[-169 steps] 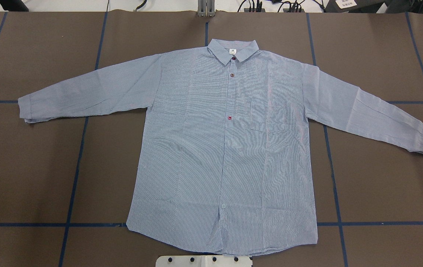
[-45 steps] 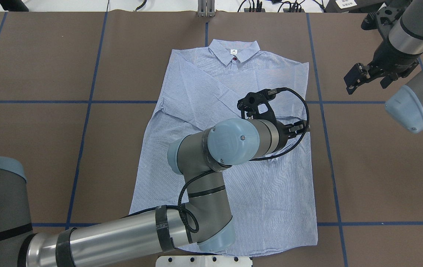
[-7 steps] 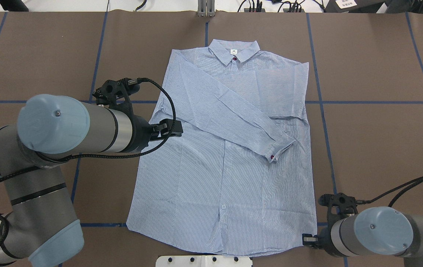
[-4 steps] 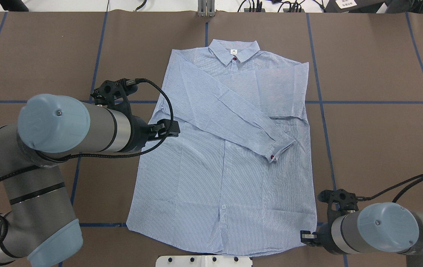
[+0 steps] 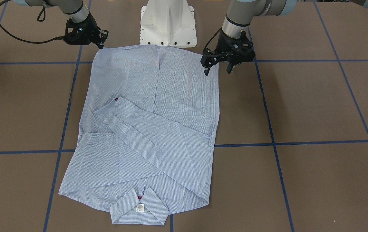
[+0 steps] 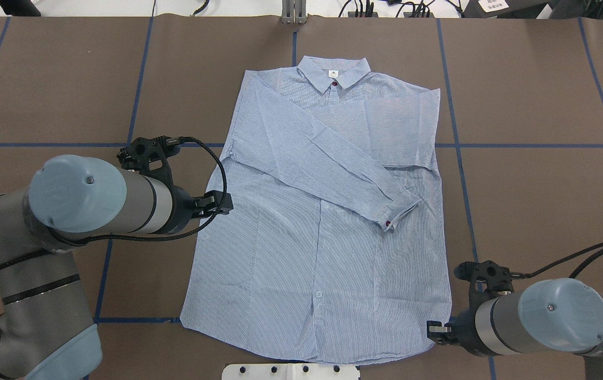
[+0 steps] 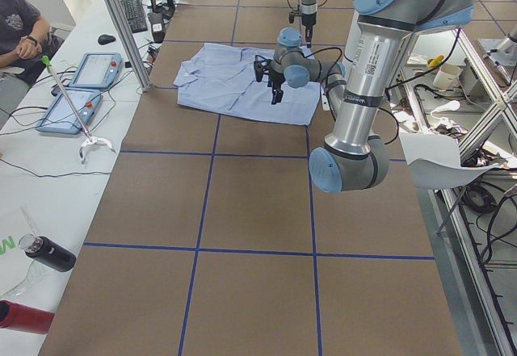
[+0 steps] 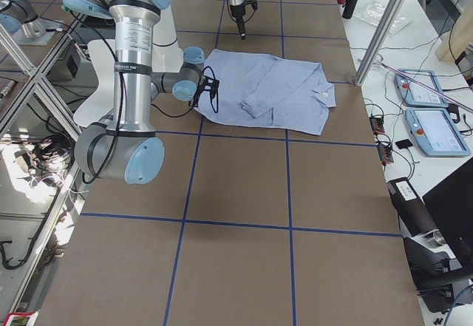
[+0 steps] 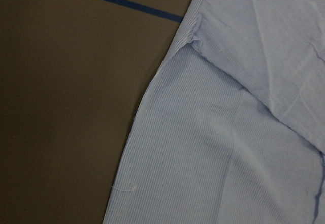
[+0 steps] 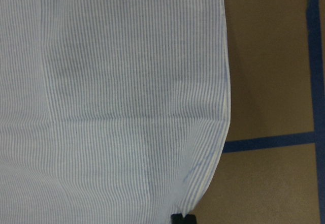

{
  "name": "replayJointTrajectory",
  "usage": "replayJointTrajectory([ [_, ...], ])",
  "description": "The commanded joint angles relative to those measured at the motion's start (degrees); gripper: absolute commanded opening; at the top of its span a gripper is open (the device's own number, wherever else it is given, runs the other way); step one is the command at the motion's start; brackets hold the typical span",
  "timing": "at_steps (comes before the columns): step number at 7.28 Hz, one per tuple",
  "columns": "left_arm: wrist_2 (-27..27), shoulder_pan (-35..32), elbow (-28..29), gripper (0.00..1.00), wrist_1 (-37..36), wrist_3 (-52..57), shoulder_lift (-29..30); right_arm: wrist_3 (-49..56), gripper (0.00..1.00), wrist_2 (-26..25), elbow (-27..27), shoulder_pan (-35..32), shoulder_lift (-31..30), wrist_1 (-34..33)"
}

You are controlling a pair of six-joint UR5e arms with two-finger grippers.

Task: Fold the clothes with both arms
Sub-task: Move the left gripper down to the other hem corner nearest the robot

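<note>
The shirt (image 6: 317, 264) lies flat mid-surface (image 6: 544, 95), collar at 12 o'clock in the overhead view, sleeves folded across the chest. The left gripper (image 6: 225, 203), jaws spread, hangs over its 9 o'clock edge. The right gripper (image 6: 431, 332) sits at the 5 o'clock hem corner; its jaws are shut. A white pedestal (image 6: 291, 371) lies just beside the hem at 6 o'clock.

The table (image 5: 316, 106) is crossed by blue tape lines (image 5: 300, 142). Two tablets (image 7: 98, 71) are laid on the white side bench (image 7: 48, 186), a black bottle (image 7: 48, 253) towards its near end.
</note>
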State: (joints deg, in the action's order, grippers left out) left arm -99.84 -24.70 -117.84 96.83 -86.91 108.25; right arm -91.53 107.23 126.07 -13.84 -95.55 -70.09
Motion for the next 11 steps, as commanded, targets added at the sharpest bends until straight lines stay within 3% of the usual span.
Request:
replayJointTrajectory([
  [1,0.3,5.3,0.1,0.98,-0.1,-2.2,-2.5,0.0,0.0,1.5,0.4,-1.3,0.5,0.0],
  [4,0.4,10.6,0.6,0.96,-0.1,-9.8,-2.7,0.0,0.0,1.5,0.4,-1.6,0.6,0.0],
  [10,0.5,12.7,2.7,0.86,-0.2,-9.9,-4.7,0.1,0.0,3.7,0.4,-3.9,0.5,0.0],
  [11,0.5,12.8,3.0,0.79,-0.2,-9.9,-4.7,0.1,0.0,3.8,0.5,-4.0,0.5,0.0],
])
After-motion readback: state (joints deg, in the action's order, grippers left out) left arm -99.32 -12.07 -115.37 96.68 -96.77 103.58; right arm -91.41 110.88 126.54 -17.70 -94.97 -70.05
